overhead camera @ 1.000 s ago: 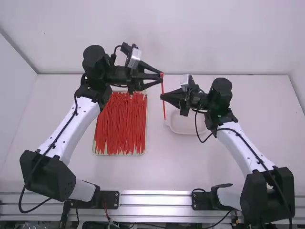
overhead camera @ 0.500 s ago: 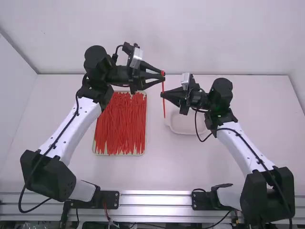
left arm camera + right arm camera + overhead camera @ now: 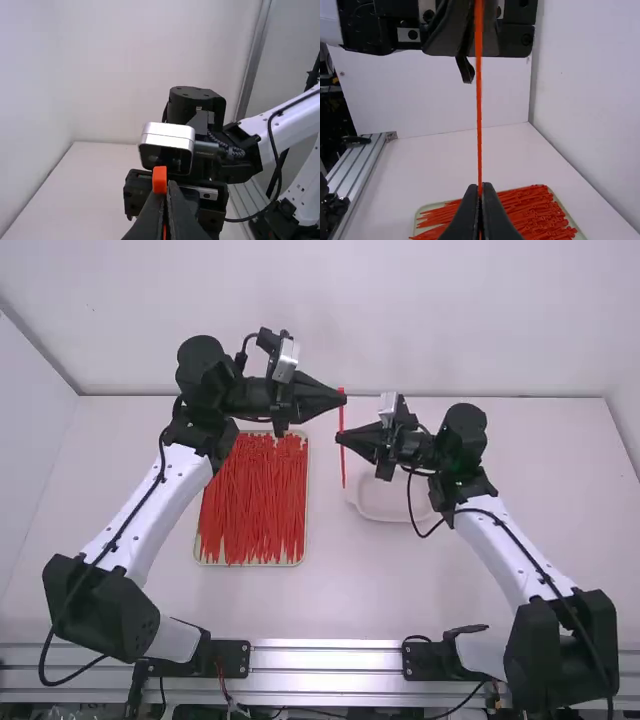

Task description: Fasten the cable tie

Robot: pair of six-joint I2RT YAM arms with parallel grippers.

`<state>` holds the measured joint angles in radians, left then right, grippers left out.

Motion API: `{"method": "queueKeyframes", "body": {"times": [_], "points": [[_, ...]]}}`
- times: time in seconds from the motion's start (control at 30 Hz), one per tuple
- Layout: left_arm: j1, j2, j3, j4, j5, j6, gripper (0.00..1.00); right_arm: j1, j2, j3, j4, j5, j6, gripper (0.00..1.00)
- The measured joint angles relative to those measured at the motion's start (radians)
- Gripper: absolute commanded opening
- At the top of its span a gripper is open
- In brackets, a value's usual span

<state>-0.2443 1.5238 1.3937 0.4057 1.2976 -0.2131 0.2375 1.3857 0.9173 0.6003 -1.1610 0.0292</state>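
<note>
The left end effector [image 3: 330,400] is clenched on the upper end of a single red cable tie [image 3: 341,455], just below the tie's head [image 3: 159,179]. The right end effector [image 3: 345,440] is clenched on the same tie lower along its strap. The tie is held above the bench [image 3: 420,570], roughly vertical, spanning between the two end effectors, with its tail hanging free below the right one. In the right wrist view the strap [image 3: 479,110] runs straight from the right end effector [image 3: 479,192] to the left one. A tray [image 3: 300,558] of loose red ties [image 3: 252,495] lies under the left arm. A white tub [image 3: 385,508] sits beside the tray, under the right end effector.
</note>
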Motion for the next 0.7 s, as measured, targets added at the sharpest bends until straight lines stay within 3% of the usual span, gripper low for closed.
{"method": "queueKeyframes", "body": {"times": [0.03,0.07,0.1,0.13,0.5,0.7], "points": [[0.0,0.0,0.0,-0.002,-0.012,-0.017,0.01,0.006,0.0,0.0,0.0,0.002,-0.003,0.1],[0.0,0.0,0.0,-0.002,-0.014,-0.023,0.01,0.008,0.0,0.0,0.0,0.004,-0.001,0.13],[0.0,0.0,0.0,-0.004,-0.025,-0.042,0.01,0.013,0.0,0.0,0.001,0.011,-0.001,0.67],[0.0,0.0,0.0,-0.004,-0.027,-0.049,0.01,0.014,0.0,0.0,0.0,0.015,-0.004,0.98],[0.092,0.0,0.0,0.004,-0.054,-0.17,0.01,-0.001,0.0,0.0,-0.008,0.042,-0.019,0.98],[0.151,0.0,0.0,0.023,-0.064,-0.241,0.02,0.019,0.0,0.0,-0.047,0.043,-0.191,0.98]]}}
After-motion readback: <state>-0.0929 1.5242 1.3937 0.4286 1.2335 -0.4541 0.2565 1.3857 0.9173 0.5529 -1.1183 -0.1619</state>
